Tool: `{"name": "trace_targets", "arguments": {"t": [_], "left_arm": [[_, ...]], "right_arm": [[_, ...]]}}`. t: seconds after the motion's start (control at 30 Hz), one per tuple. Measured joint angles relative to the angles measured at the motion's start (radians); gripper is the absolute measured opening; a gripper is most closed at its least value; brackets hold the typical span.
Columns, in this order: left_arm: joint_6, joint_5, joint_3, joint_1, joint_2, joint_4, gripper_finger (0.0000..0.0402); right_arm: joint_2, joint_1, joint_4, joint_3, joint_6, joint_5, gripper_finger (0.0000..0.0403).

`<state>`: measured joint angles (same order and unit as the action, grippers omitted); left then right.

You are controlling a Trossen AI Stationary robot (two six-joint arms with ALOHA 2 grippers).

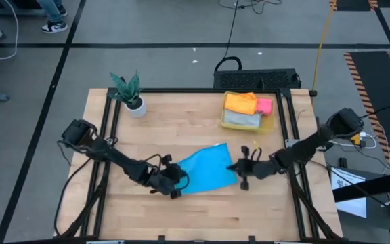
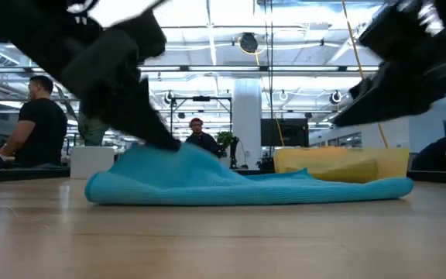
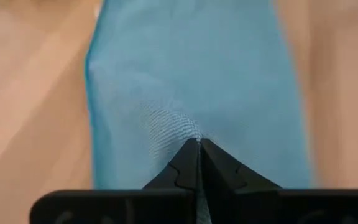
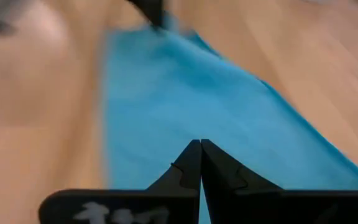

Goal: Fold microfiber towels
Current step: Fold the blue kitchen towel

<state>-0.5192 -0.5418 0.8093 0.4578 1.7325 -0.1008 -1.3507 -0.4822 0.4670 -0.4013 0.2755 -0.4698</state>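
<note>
At lower centre of the high view, the bright blue towel (image 1: 208, 170) is spread flat on the wooden table (image 1: 181, 129), well below the yellow bin (image 1: 271, 125). The left gripper (image 1: 175, 184) is seen at the towel's lower-left edge, and the right gripper (image 1: 239, 169) at its right edge. In the left wrist view the fingertips (image 3: 185, 163) are pressed together with a pinch of blue cloth (image 3: 191, 81) puckered at their point, so that corner is held. In the right wrist view the right gripper (image 4: 200, 144) is fully closed with its tips in the air above the blue cloth (image 4: 185, 99); it holds no cloth. In the low view the towel (image 2: 246, 184) is lifted into a hump at frame left under a dark arm, the rest lying flat. Orange (image 1: 241, 102), pink (image 1: 265, 106) and grey (image 1: 241, 119) towels are piled in the bin at upper right of the high view. A potted plant (image 1: 130, 93) is placed at the table's upper left. People (image 2: 41, 124) are seen in the background of the low view.
</note>
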Motion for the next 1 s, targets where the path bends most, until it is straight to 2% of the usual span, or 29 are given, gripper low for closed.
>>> {"name": "trace_targets", "arguments": {"t": [0.17,0.27,0.43,0.63,0.73,0.87,1.0], "left_arm": [[-0.010,0.044,-0.001,-0.022,0.055,0.025,0.0004],[-0.048,-0.016,-0.002,-0.036,0.068,0.093,0.0012],[-0.073,-0.173,-0.002,-0.045,0.054,0.204,0.0015],[0.039,-0.184,-0.001,-0.069,0.052,0.210,0.0008],[0.038,-0.162,-0.001,-0.098,0.043,0.221,0.0042],[-0.006,-0.100,0.000,-0.148,-0.003,0.250,0.0115],[-0.155,-0.080,-0.001,-0.188,-0.054,0.327,0.0174]], "right_arm": [[-0.055,0.136,-0.135,0.001,0.026,0.001,0.0001],[-0.103,0.175,-0.145,0.001,0.026,0.002,0.0000],[-0.145,0.181,-0.128,0.001,0.026,0.005,0.0000],[-0.123,0.149,-0.071,0.001,0.014,-0.001,0.0000],[-0.114,0.140,0.016,0.001,-0.006,0.007,0.0000],[-0.114,0.164,0.069,0.000,-0.014,0.101,0.0000],[-0.114,0.211,0.053,0.001,-0.011,0.109,0.0000]]}}
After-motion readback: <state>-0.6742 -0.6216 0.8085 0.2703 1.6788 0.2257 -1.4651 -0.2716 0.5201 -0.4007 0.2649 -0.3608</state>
